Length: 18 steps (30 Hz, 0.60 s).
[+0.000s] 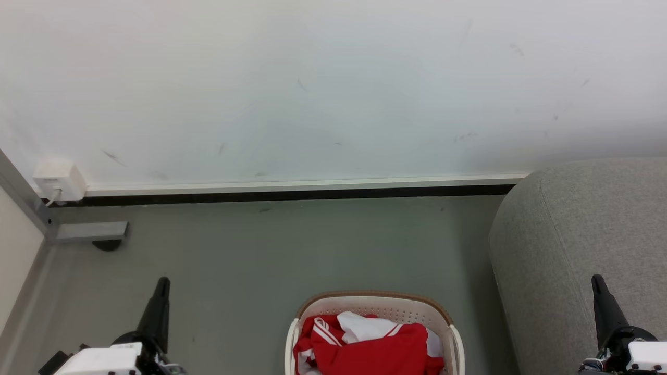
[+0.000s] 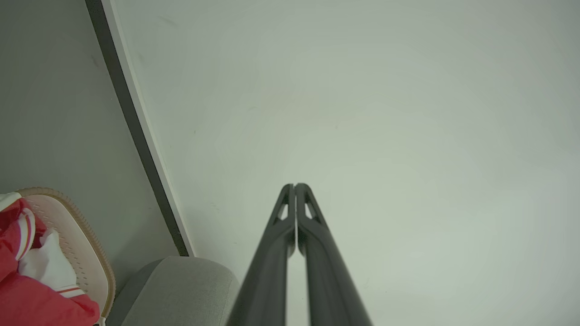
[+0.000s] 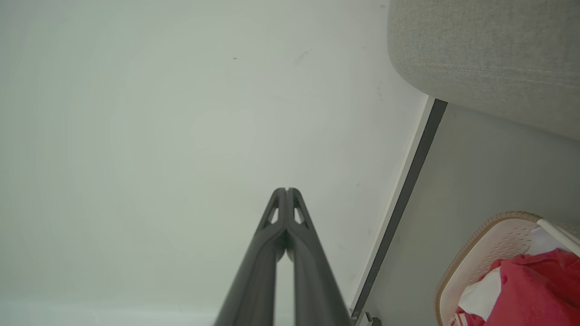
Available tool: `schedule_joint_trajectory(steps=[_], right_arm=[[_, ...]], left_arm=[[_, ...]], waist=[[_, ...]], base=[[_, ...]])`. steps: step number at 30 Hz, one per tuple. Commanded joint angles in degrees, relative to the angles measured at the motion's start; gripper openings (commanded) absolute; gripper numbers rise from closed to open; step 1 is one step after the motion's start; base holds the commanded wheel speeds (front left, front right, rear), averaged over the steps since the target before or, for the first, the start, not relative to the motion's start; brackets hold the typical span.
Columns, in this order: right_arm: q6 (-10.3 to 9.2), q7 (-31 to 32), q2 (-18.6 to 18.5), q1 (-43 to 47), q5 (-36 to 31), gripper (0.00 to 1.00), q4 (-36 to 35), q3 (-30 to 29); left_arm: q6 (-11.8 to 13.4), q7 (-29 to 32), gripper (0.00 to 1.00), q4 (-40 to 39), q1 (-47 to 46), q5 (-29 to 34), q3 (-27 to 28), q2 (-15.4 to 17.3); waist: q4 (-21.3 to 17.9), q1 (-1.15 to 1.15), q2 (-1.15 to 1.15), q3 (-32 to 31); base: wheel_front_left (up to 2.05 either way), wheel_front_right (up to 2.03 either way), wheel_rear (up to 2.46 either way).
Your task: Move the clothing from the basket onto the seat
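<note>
Head view, clothing [image 1: 385, 354] in basket [image 1: 372, 297], perhaps several pieces, between left pincer [image 1: 163, 282] and right pincer [image 1: 596, 280], both closed empty.

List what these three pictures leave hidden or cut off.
Head view: the bottom edge cuts off the near part of the oval cream perforated plastic basket.
All views: the heaped red-and-white fabric clothing hides its own lower layers.
Head view: the right edge crops the light-grey upholstered sofa.

The grey-green floor [image 1: 260, 250] before me runs to the white skirting [image 1: 312, 184]. On it stands the cream laundry basket [image 1: 396, 311], the light-grey sofa [image 1: 573, 234] just to its right, a grey metal bar [image 1: 91, 230] far left.
</note>
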Motion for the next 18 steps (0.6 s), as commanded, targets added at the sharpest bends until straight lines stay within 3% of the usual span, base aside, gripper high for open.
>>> schedule_joint_trajectory(steps=[1,16,17,18], right_arm=[[-0.16,0.2,-0.4,-0.4,-0.1,0.0,-0.3,-0.2],[-0.16,0.2,-0.4,-0.4,-0.1,0.0,-0.3,-0.2],[0.0,0.0,0.0,0.1,0.0,1.0,0.2,0.0],[0.0,-0.1,0.2,0.3,0.0,1.0,0.6,0.1]], left_arm=[[-0.3,0.2,0.0,-0.1,-0.3,-0.7,0.1,0.4],[-0.3,0.2,0.0,-0.1,-0.3,-0.7,0.1,0.4],[0.0,0.0,1.0,0.2,0.1,0.0,0.0,0.0],[0.0,-0.1,1.0,0.5,0.3,0.0,-0.1,-0.2]], waist=[[0.0,0.0,0.0,0.0],[0.0,0.0,0.0,0.0],[0.0,0.0,0.0,0.0],[0.0,0.0,0.0,0.0]], base=[[0.0,0.0,0.0],[0.0,0.0,0.0],[0.0,0.0,0.0],[0.0,0.0,0.0]])
